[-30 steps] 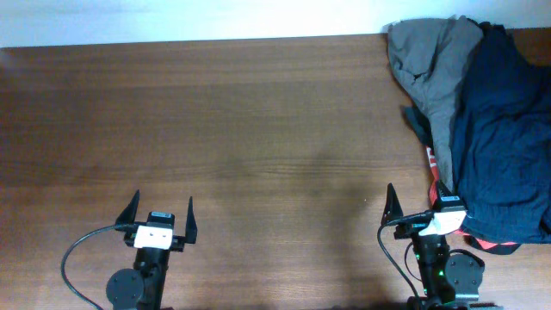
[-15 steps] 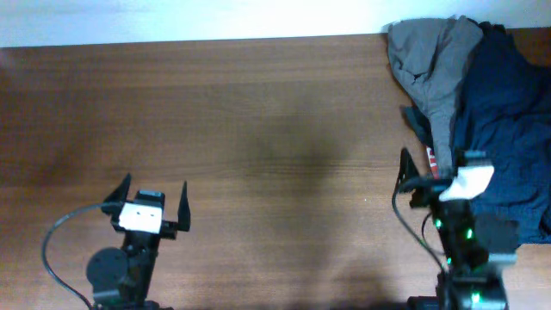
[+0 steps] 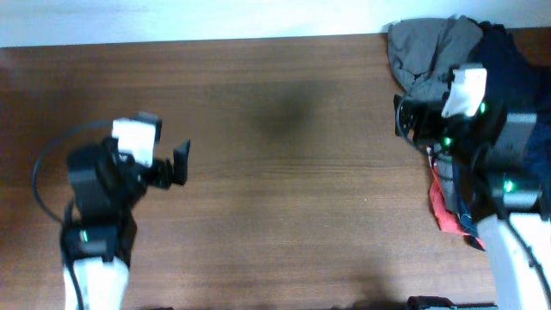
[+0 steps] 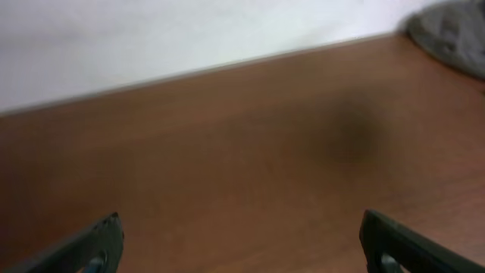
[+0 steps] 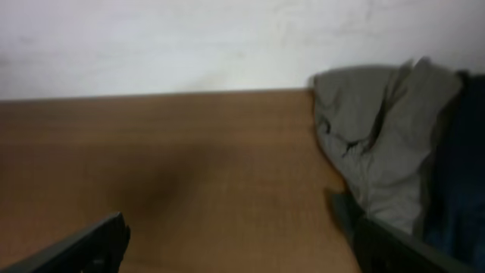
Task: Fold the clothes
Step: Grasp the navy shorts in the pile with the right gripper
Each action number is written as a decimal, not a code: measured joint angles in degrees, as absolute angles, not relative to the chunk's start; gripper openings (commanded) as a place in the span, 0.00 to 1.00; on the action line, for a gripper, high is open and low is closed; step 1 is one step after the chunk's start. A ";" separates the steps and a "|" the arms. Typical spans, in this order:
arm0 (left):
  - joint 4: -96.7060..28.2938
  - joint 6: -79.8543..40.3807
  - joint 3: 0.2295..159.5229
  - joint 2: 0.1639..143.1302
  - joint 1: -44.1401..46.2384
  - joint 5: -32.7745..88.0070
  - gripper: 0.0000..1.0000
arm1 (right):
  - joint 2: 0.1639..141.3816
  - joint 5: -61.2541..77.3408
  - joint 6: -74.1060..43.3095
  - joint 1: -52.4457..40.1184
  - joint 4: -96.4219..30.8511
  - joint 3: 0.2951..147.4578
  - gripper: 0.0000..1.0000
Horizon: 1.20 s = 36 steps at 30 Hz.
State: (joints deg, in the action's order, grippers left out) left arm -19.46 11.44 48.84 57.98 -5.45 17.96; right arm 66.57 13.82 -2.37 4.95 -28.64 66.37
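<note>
**A:** Shorts [image 3: 516,50], where are they?

**B:** At the far right corner of the tabletop [image 3: 284,198], dark navy and bunched in a heap. In the overhead view the right arm [image 3: 504,146] hangs over much of them.

**A:** Anything else in that heap?

**B:** A grey garment [image 3: 422,43] lies crumpled against the left side of the shorts, touching them, near the back edge. A red-and-black item [image 3: 443,202] pokes out at the front, below the arm (mostly covered, so I cannot tell what it is).

**A:** Right jaws?

**B:** Spread wide, with nothing between them. In the wrist view the two dark fingertips [image 5: 91,244] frame bare wood. The grey garment is just ahead to the right, with a strip of navy at the very edge.

**A:** And the left jaws?

**B:** Released too, gripping nothing. The left arm [image 3: 95,198] stands at the left side of the tabletop, well apart from the heap. Its wrist view shows brown wood, the pale wall [image 4: 151,45] behind it, and a blurred bit of grey cloth in the far right corner
</note>
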 measured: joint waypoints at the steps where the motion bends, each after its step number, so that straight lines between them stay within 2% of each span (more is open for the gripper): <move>1: -22.22 11.42 51.99 60.97 -5.45 18.72 0.99 | 68.01 13.89 -2.09 4.95 -30.11 68.20 0.99; 8: -41.58 11.31 77.32 83.05 -5.43 26.55 0.99 | 75.53 14.68 -1.06 4.95 -30.26 74.26 0.99; 12: -44.99 11.31 85.27 90.80 -5.41 31.48 0.99 | 77.03 14.39 -1.02 5.80 -26.59 74.26 0.99; 18: -44.71 11.29 86.63 95.20 -5.21 35.83 0.99 | 80.51 9.04 -2.07 11.20 -23.44 74.70 0.97; 27: -44.58 11.31 86.65 96.44 -5.21 37.15 0.99 | 94.89 1.37 -7.33 21.45 -23.75 74.85 0.91; 33: -44.56 11.29 86.67 96.44 -5.06 37.30 0.99 | 99.77 0.38 -8.62 24.91 -23.79 74.85 0.91; 36: -44.34 11.29 86.70 96.44 -4.80 37.34 0.99 | 101.14 0.21 -8.86 25.10 -23.11 74.85 0.87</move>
State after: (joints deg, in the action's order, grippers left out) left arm -44.34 11.29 86.70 96.44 -4.80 37.34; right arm 101.14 0.21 -8.86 25.10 -23.11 74.85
